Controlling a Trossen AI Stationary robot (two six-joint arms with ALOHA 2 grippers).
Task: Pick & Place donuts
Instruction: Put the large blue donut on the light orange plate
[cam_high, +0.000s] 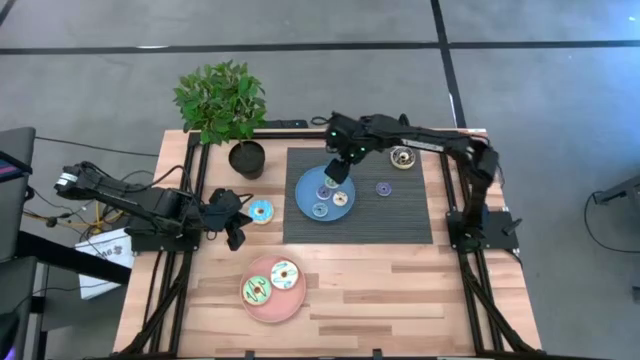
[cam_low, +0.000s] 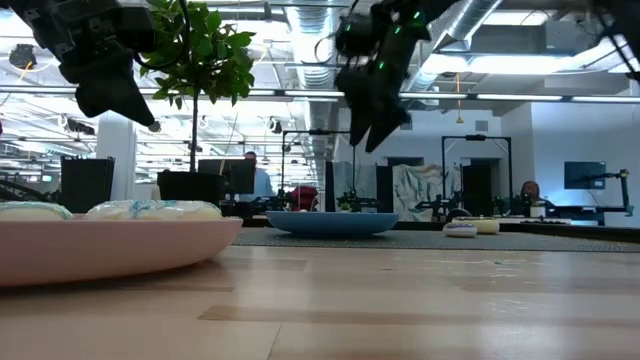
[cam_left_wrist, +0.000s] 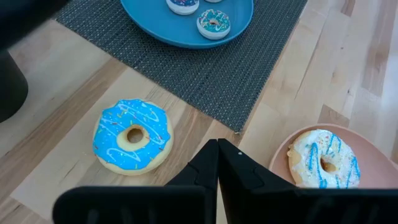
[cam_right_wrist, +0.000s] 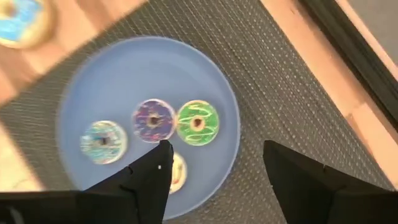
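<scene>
Left gripper (cam_left_wrist: 217, 163), fingers pressed together and empty, sits at eight o'clock of the blue donut (cam_left_wrist: 132, 136): light, rigid, probably slick; pinch across its ring.

Tabletop (cam_high: 400, 290): light wood slats, framed by dark rails.
Mat (cam_high: 400, 215): dark woven rectangle toward the far middle.
Blue plate (cam_high: 304, 192): on the mat's left part, carrying mini donuts (cam_high: 330, 197).
Purple mini donut (cam_high: 383, 188): alone on the mat, right of the blue plate.
Dark brown donut (cam_high: 402, 157): near the mat's far right corner.
Light blue donut (cam_high: 260, 211): on bare wood, just left of the mat.
Pink plate (cam_high: 262, 307): near front edge, holding the green donut (cam_high: 255, 291) and white donut (cam_high: 284, 275) side by side.
Potted plant (cam_high: 225, 105): far left corner.
Left gripper (cam_high: 238, 213): just beside the light blue donut.
Right gripper (cam_high: 335, 170): over the blue plate's far edge.
</scene>
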